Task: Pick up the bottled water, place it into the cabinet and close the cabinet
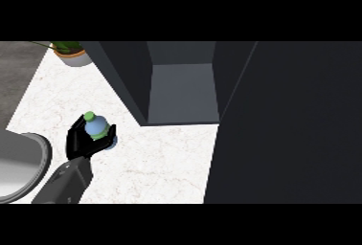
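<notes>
White speckled counter point(163, 153) lies beneath the water bottle point(97, 128), which sits in our left hand point(81, 143), fingers point(76, 134) curled round its body, just left of the open cabinet point(180, 91). We judge it light, stiff and rather slippery, best held mid-body.

Even, diffuse lighting. The white counter point(163, 158) is the brightest surface, lit uniformly from far-left corner to near edge. The cabinet point(180, 91) interior grades from dark side walls to a mid-grey back. Its open door point(297, 124) is almost black. A rounded grey basin point(21, 167) at the left edge shows a soft gradient. The left hand point(81, 141), curled round the bottled water point(97, 128), reads near-black.
</notes>
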`<action>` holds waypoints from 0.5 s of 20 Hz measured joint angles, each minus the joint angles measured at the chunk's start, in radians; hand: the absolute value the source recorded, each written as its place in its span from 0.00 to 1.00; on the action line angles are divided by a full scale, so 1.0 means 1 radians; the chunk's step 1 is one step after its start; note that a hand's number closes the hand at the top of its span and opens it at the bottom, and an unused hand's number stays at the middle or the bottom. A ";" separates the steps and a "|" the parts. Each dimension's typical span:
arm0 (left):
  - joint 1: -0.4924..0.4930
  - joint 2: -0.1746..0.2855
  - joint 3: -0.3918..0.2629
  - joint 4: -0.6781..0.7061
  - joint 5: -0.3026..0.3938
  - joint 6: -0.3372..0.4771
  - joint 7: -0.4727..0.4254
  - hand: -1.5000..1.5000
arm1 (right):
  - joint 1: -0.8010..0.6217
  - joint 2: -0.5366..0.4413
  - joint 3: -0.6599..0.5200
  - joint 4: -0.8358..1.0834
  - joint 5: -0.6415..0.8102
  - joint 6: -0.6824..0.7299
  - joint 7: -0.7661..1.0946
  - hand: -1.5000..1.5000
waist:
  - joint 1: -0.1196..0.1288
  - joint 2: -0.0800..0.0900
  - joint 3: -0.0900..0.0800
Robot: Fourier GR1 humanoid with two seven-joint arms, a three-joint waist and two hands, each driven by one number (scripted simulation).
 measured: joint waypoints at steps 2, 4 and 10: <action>0.001 -0.037 -0.050 -0.001 -0.042 -0.021 -0.007 1.00 | 0.011 -0.002 -0.020 0.003 -0.003 0.007 -0.019 0.00 | 0.001 -0.001 0.001; -0.008 -0.065 -0.087 -0.007 -0.072 -0.039 -0.007 1.00 | 0.021 -0.005 -0.043 0.003 -0.006 0.010 -0.025 0.00 | 0.001 -0.003 0.002; -0.024 -0.147 -0.147 -0.044 -0.089 -0.096 0.010 1.00 | 0.048 -0.019 -0.146 0.006 -0.023 0.044 -0.048 0.00 | 0.013 -0.006 0.003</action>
